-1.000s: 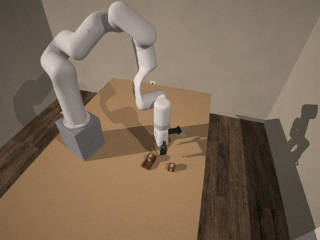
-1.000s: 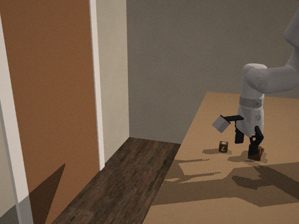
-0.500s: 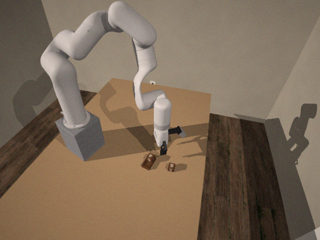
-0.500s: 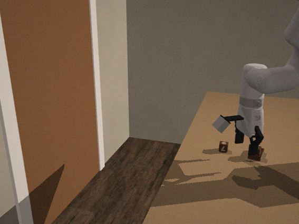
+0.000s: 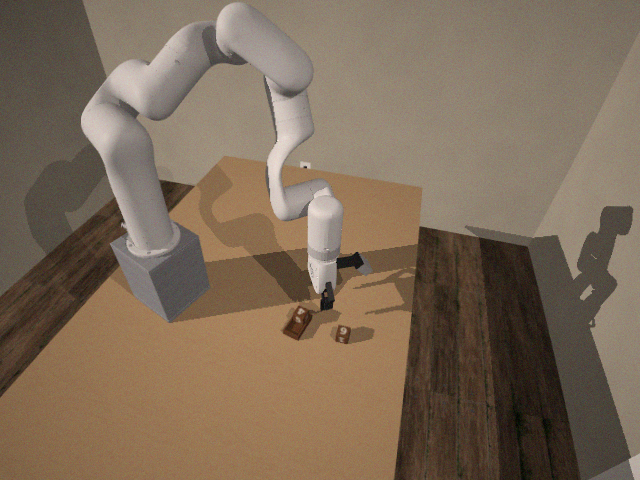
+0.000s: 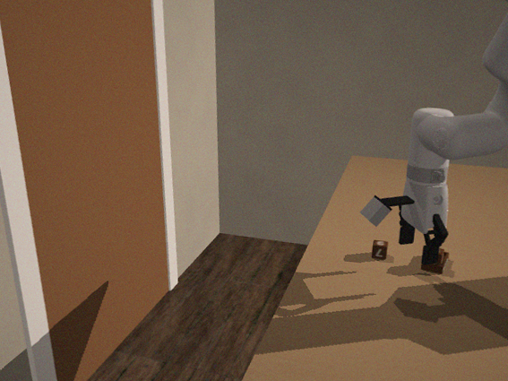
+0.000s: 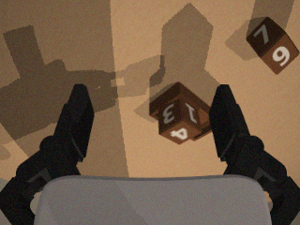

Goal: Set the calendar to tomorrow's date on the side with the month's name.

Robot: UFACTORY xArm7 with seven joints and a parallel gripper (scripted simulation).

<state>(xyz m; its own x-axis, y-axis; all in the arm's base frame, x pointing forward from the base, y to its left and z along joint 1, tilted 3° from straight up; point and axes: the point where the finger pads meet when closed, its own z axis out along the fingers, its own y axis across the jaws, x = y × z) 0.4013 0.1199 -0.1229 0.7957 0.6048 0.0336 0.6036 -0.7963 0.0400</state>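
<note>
Wide-open gripper [image 7: 150, 115], holding nothing, hovering beside tray cube [image 7: 179, 112]; other cube [image 7: 273, 44] off at 2 o'clock, well apart.

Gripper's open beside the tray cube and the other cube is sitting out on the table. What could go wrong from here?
1. The gripper is off-centre: it hovers beside the tray cube, so descending may nudge it or tilt the tray.
2. The loose cube lies apart on the table; it still needs returning.
</note>
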